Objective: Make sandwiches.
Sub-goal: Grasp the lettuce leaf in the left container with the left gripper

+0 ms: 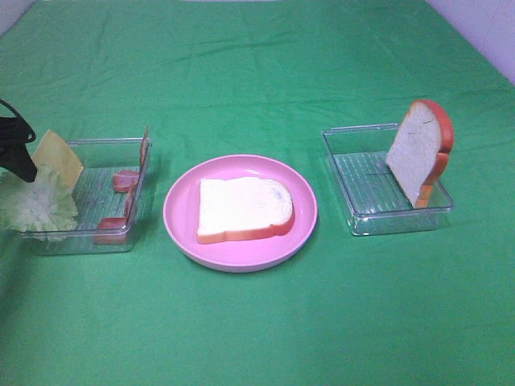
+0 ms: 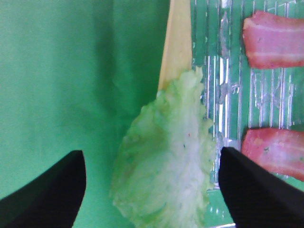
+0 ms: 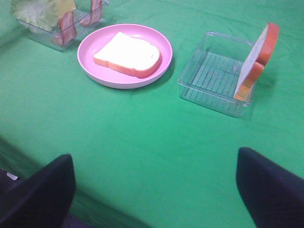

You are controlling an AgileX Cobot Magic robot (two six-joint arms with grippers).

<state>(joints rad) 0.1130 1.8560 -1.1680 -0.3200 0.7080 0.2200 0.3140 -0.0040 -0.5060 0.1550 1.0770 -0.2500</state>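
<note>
At the near edge of the cloth [image 3: 142,137] the right gripper [image 3: 153,183] hangs wide open, empty. On the pink plate [image 1: 180,229] lies one bread slice [image 1: 241,209]. Farther left, the left gripper [image 2: 151,183] straddles the lettuce [image 2: 166,161], jaws parted; another slice [image 1: 415,154] leans in the right tray [image 1: 360,173]

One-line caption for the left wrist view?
Open left gripper lined up on lettuce leaf; cheese slice and bacon strips nearby.
</note>
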